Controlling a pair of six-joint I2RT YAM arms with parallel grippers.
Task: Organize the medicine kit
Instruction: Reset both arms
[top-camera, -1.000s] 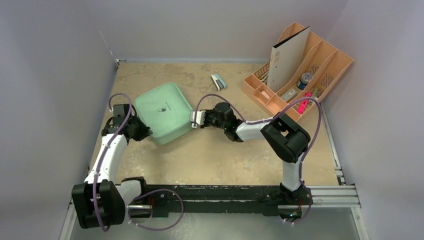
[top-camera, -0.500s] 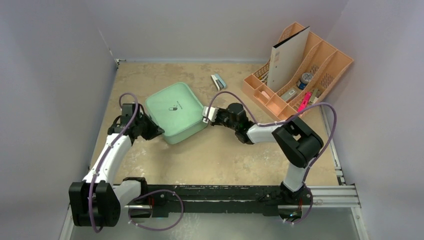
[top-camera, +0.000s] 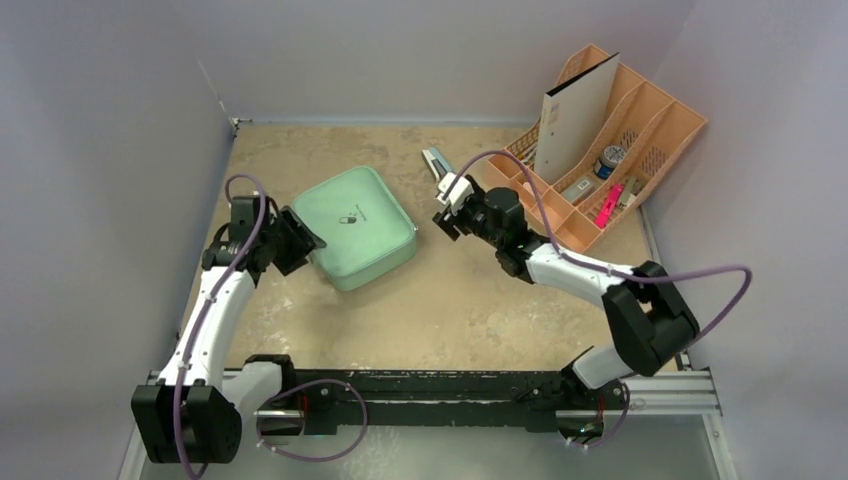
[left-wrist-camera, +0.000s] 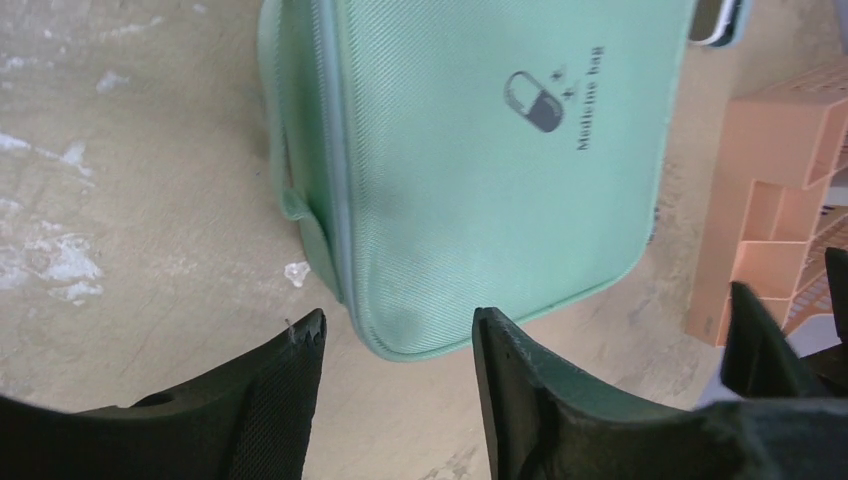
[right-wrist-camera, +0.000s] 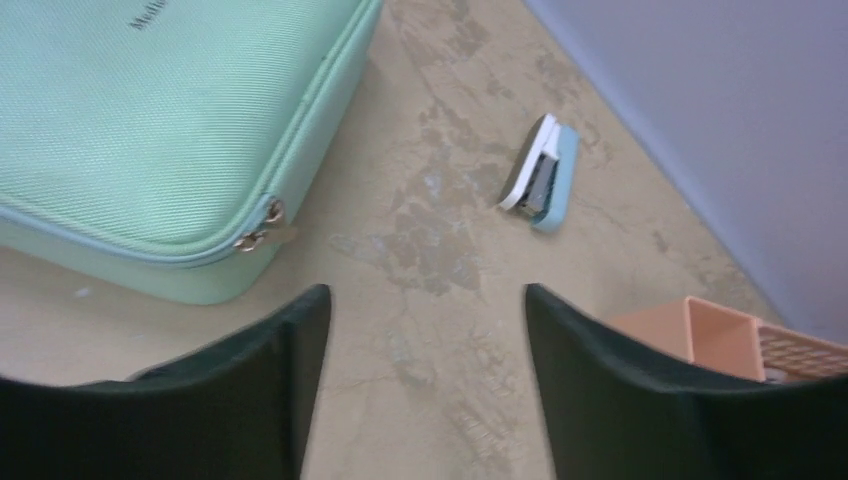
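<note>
Two fingers of the left gripper (left-wrist-camera: 400, 322) stand apart and hold nothing. Just in front of the gap lies one rounded corner of the medicine kit (left-wrist-camera: 480, 150). It is very close to the fingertips, but I cannot tell if it touches them. The kit is closed and lies flat on the table (top-camera: 420, 300) with its mint-green lid up. A dark pill logo (left-wrist-camera: 535, 100) sits further from the fingers, toward the far part of the lid. A thin green strap (left-wrist-camera: 272, 150) runs along the side of the kit, ahead and left of these fingers. Beyond the kit, far to their right, stands a peach-orange organizer (left-wrist-camera: 770, 200).

The right gripper (right-wrist-camera: 425, 295) is open too, and only bare table shows between its fingers. Ahead and left of them is another corner of the kit, where two small zipper pulls (right-wrist-camera: 258, 228) meet. This corner is near the fingers but apart from them. Ahead and a little to the right, a small blue and white stapler (right-wrist-camera: 543, 172) lies on the table, apart from the kit. From above, the two grippers are at opposite sides of the kit.
</note>
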